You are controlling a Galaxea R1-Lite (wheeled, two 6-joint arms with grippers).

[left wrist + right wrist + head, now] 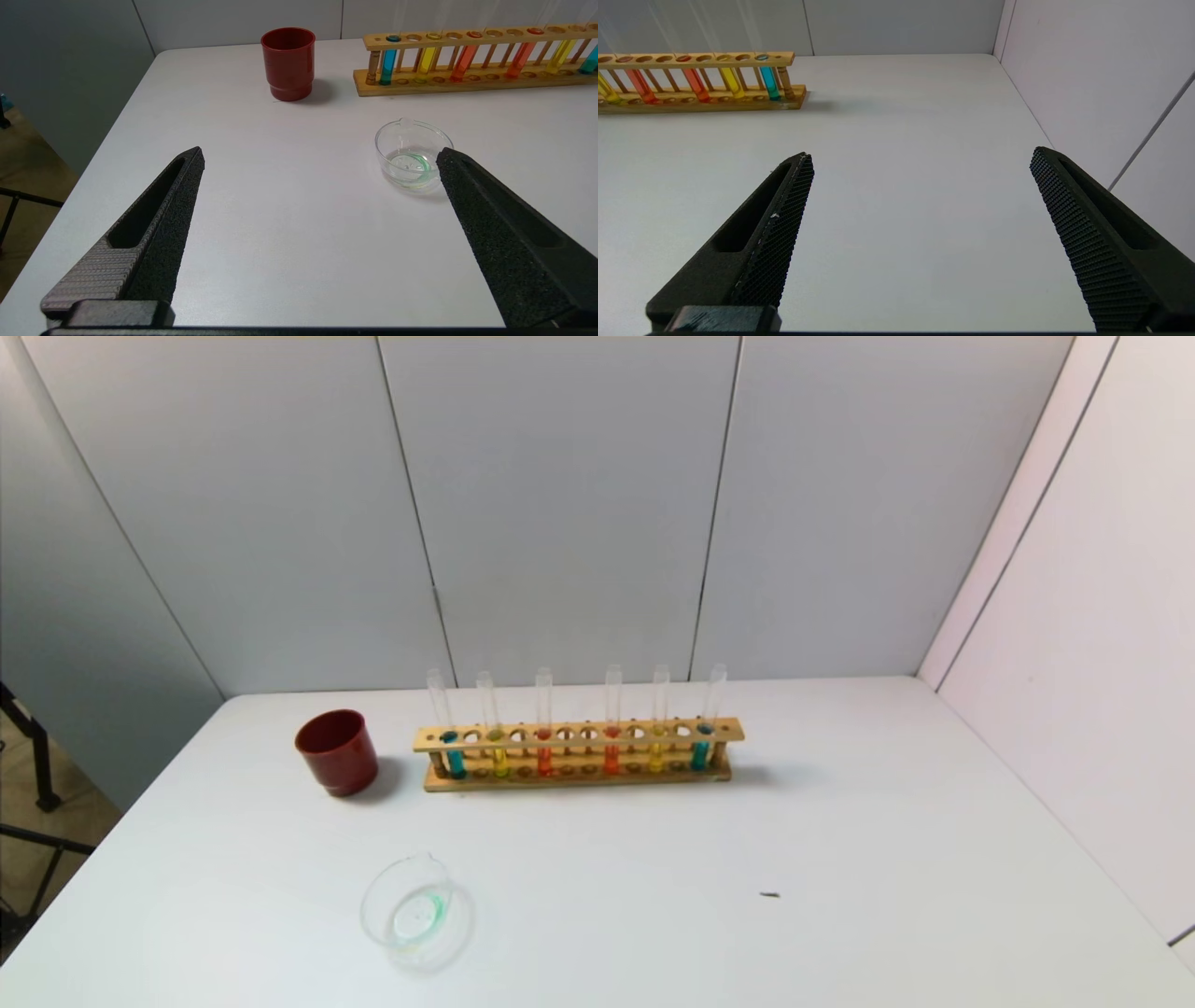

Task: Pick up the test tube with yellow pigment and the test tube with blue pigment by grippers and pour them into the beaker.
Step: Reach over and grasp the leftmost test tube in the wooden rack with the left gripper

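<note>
The left gripper (321, 151) hangs low over the near left part of the white table (840, 821). Its jaws are wide open and hold nothing. The red cup (337, 751) stands at the back, just left of the wooden rack (579, 735). The beaker (373, 905) sits nearer the robot, apart from both, with a little green ring at its bottom.

In the rack, the test tube with blue pigment (455, 763) stands first on the left. The test tube with yellow pigment (499, 762) is next to it. Both stand upright.

They look thin, light, smooth and easy to break. I would pinch each one gently on the bare glass above the rack.

The right gripper (920, 154) waits on the right, jaws wide open, empty too.
</note>
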